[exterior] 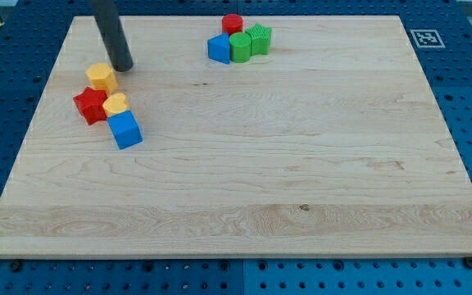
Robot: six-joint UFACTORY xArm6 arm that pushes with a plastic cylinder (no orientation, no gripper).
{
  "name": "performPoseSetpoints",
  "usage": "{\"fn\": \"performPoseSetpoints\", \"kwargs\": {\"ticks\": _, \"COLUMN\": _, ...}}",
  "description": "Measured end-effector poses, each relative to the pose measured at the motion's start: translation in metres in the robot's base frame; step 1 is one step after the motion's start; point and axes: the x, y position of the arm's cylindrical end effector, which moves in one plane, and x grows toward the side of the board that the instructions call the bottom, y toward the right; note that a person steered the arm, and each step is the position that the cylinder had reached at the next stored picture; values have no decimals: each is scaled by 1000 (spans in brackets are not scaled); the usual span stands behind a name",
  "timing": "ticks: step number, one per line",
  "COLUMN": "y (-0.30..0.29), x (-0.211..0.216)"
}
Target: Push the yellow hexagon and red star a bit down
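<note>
The yellow hexagon [101,77] lies at the board's upper left. The red star [91,106] sits just below it, touching or nearly touching. A yellow heart-shaped block [115,104] is beside the star on its right, and a blue cube [125,129] is just below that. My tip [123,67] is on the board just up and right of the yellow hexagon, very close to it; I cannot tell if it touches.
A cluster sits at the view's top centre: a red cylinder [233,24], a blue block [219,49], a green cylinder [240,47] and a green star-like block [260,38]. The wooden board [260,164] rests on a blue pegboard; a marker tag [424,38] is at top right.
</note>
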Motion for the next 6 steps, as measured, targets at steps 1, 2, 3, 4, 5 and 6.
{"fn": "performPoseSetpoints", "kwargs": {"ticks": 1, "y": 2, "x": 1}}
{"fn": "performPoseSetpoints", "kwargs": {"ticks": 2, "y": -19, "x": 1}}
{"fn": "performPoseSetpoints", "kwargs": {"ticks": 3, "y": -43, "x": 1}}
{"fn": "performPoseSetpoints", "kwargs": {"ticks": 4, "y": -36, "x": 1}}
{"fn": "performPoseSetpoints", "kwargs": {"ticks": 5, "y": -22, "x": 5}}
{"fn": "performPoseSetpoints", "kwargs": {"ticks": 6, "y": -21, "x": 21}}
